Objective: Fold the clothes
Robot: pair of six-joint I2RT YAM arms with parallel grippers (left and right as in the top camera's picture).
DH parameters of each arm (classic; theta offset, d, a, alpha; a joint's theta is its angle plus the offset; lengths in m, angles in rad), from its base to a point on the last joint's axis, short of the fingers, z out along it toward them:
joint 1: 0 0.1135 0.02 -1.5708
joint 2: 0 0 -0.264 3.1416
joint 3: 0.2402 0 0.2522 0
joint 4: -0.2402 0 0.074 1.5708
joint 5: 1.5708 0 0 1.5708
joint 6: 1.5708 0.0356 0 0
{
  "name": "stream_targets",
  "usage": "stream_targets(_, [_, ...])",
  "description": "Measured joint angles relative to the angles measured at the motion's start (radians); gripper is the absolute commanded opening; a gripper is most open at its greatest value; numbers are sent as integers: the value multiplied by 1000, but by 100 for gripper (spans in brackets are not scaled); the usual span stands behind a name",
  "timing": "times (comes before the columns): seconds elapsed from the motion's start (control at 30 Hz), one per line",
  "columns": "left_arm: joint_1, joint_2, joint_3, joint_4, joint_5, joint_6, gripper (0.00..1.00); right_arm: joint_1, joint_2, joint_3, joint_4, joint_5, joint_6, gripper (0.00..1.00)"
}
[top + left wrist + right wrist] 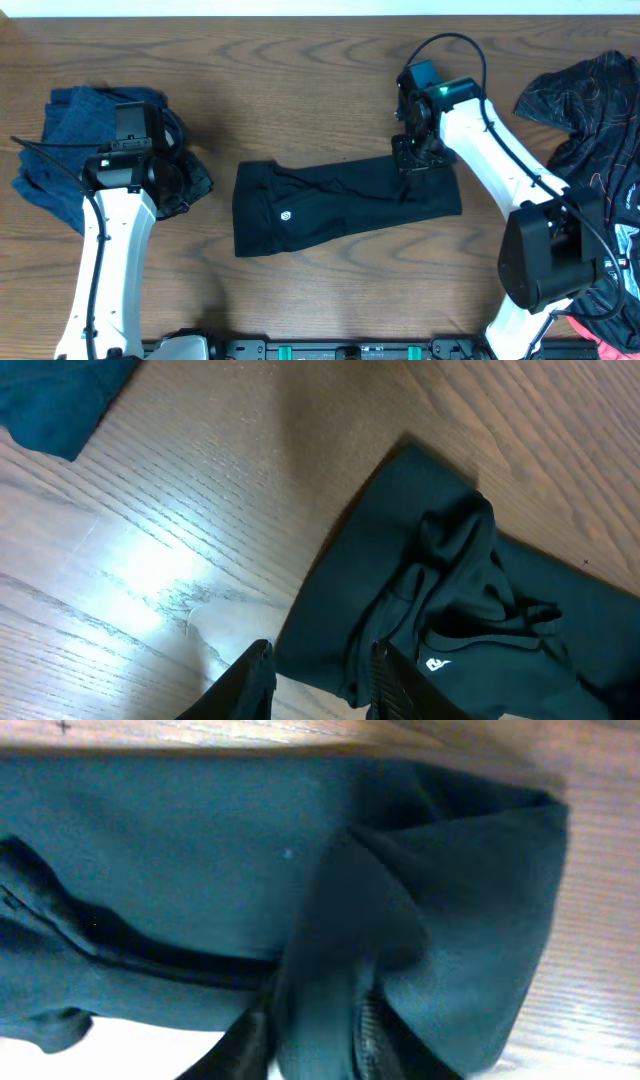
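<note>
– Two hands: state of each?
– My right hand (308,1045): fingers parted, loose astride a raised ridge of the black shirt (340,205), at its end toward the right edge of the desk (300,80). My left hand (315,685): released, grasping nothing, over bare wood just short of the shirt's other end.
– Shirt's position?
– Mid-desk, folded to a long band running left to right, white ring logo (284,214) facing up near the left end.
– Other clothes?
– Dark blue garment (60,150) bunched at the left edge beside my left arm (110,250); patterned black one (590,90) heaped at the right edge.
</note>
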Motion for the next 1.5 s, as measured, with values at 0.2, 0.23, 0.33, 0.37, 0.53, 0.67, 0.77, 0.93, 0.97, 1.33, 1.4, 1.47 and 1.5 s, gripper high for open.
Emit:
stream_targets(0.2, [0, 0, 0, 0, 0, 0, 34, 7, 0, 0, -18, 0, 2, 56])
stream_targets(0.23, [0, 0, 0, 0, 0, 0, 34, 7, 0, 0, -20, 2, 2, 56])
stream_targets(0.33, [0, 0, 0, 0, 0, 0, 40, 4, 0, 0, -22, 18, 2, 55])
stream_targets(0.37, [0, 0, 0, 0, 0, 4, 42, 2, 0, 0, -22, 24, 1, 53])
stream_targets(0.53, [0, 0, -2, 2, 0, 15, 54, -18, 0, 0, -16, 58, 5, 53])
stream_targets(0.67, [0, 1, -42, 37, 12, 22, 56, -31, 0, 7, -18, 84, 9, 54])
stream_targets(0.77, [0, 19, -96, 78, 72, 49, 56, -44, 0, 26, -17, 90, 16, 56])
stream_targets(0.93, [0, 103, -164, 164, 223, 122, 56, -83, -31, 39, -17, 96, 21, 59])
stream_targets(0.97, [0, 122, -171, 177, 258, 137, 56, -91, -41, 40, -19, 97, 22, 59])
stream_targets(1.33, [0, 300, -181, 264, 395, 223, 58, -114, -71, 43, -50, 100, 24, 59])
stream_targets(1.4, [0, 326, -181, 264, 395, 233, 69, -114, -71, 43, -50, 100, 24, 59])
stream_targets(1.47, [0, 349, -181, 267, 383, 243, 77, -115, -71, 43, -51, 100, 24, 59])
stream_targets(1.5, [0, 358, -181, 267, 373, 241, 78, -114, -71, 43, -51, 100, 24, 59])
